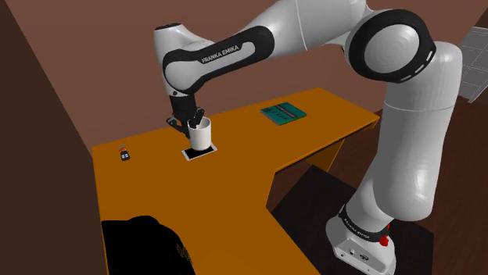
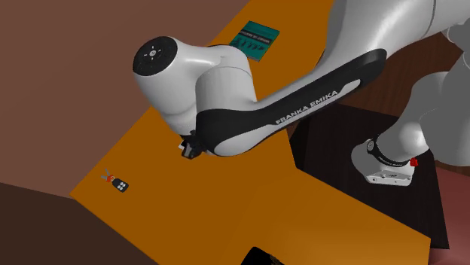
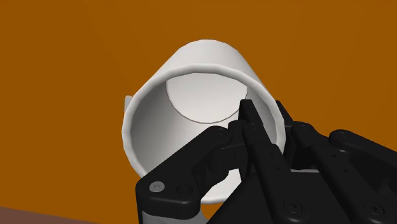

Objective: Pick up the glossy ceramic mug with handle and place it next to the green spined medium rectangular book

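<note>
Your gripper (image 1: 194, 121) clamped on the white mug (image 1: 202, 138), the green book (image 1: 282, 113) lay well off toward the shoulder view's right.

Light lies even and rather dim over the orange desk (image 1: 235, 168); the white arm (image 1: 407, 141) is brightest on its upper surfaces and greys underneath, so light falls from above; the mug (image 3: 210, 54) shades softly darker inside; the brown walls (image 1: 94, 47) look muted.

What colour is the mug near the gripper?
The mug is plain white, with no pattern. It shows best in the wrist view.
</note>
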### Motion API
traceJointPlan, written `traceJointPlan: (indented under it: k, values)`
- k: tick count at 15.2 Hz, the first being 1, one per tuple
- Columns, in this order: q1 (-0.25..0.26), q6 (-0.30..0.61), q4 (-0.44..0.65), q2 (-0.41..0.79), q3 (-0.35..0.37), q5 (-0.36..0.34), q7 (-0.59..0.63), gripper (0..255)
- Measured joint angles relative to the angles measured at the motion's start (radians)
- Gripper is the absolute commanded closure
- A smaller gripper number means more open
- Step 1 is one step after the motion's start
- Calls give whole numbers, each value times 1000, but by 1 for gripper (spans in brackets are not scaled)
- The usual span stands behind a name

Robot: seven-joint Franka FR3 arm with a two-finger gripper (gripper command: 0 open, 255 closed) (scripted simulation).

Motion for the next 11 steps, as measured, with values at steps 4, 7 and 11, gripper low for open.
traceJointPlan:
  k: [4,7,11]
  values:
    - [-21,-16,-16,-34,-6,9,-30,255]
    - [-61,2,-82,-87,-24,20,-87,255]
    - [-116,31,-179,-161,-53,35,-172,255]
